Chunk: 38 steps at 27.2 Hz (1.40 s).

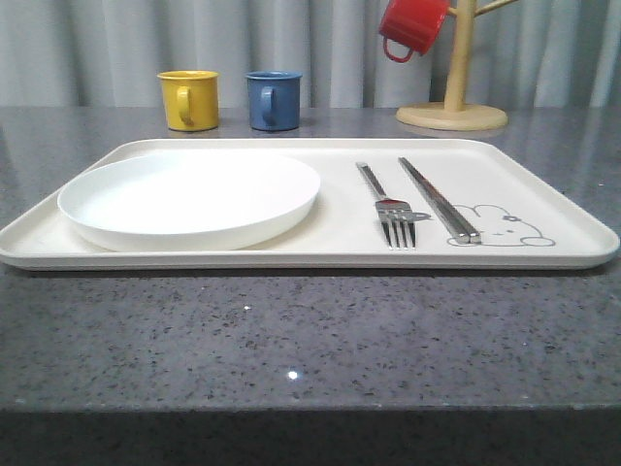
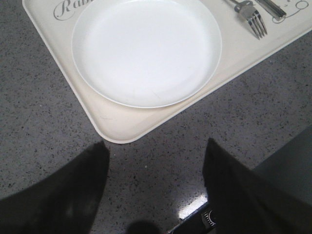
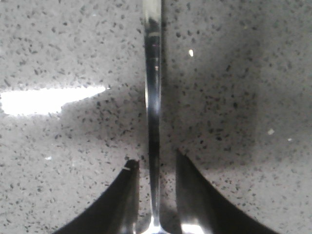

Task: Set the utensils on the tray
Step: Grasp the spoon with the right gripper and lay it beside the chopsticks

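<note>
Front cam: low, near table level, facing fwd across the grey counter to the curtain; tray seen edge-on at mid range, mugs and wooden stand behind it.

Left wrist cam: high, angled down on the tray's near corner w/ the plate and fork tips; left gripper dark at the frame edge. Shares tray, plate, fork w/ front cam.

Right wrist cam: v. close, looking straight down on speckled counter; a slim metal handle runs between the right gripper fingers. Shares only counter surface w/ the other two.
</note>
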Motion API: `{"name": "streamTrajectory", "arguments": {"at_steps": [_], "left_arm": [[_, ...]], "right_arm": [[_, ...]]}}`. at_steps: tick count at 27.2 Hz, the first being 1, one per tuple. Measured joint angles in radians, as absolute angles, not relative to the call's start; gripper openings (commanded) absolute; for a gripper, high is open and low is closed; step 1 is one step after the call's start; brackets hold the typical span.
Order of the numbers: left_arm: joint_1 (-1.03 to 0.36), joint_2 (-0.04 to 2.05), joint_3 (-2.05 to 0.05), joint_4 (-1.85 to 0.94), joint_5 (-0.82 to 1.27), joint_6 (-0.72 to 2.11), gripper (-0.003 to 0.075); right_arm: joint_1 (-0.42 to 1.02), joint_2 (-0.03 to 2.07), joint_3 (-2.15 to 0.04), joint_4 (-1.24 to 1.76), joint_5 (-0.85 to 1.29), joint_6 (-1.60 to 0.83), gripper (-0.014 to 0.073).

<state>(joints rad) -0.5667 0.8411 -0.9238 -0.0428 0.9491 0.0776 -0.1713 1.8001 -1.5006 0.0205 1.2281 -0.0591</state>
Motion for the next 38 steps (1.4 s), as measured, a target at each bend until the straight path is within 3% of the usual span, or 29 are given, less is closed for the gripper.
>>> {"name": "streamTrajectory", "arguments": {"at_steps": [18, 29, 38], "left_arm": [[-0.567, 0.841, -0.924, -0.043, 0.949, 0.078, 0.0422], [-0.567, 0.841, -0.924, -0.043, 0.949, 0.078, 0.0422], [-0.567, 0.841, -0.924, -0.043, 0.949, 0.078, 0.0423]], "right_arm": [[-0.171, 1.835, -1.501, 0.034, 1.228, -0.059, 0.0217], [-0.174, 1.835, -1.501, 0.03, 1.224, -0.059, 0.0007], [-0.175, 1.835, -1.501, 0.03, 1.224, -0.059, -0.0001]]}}
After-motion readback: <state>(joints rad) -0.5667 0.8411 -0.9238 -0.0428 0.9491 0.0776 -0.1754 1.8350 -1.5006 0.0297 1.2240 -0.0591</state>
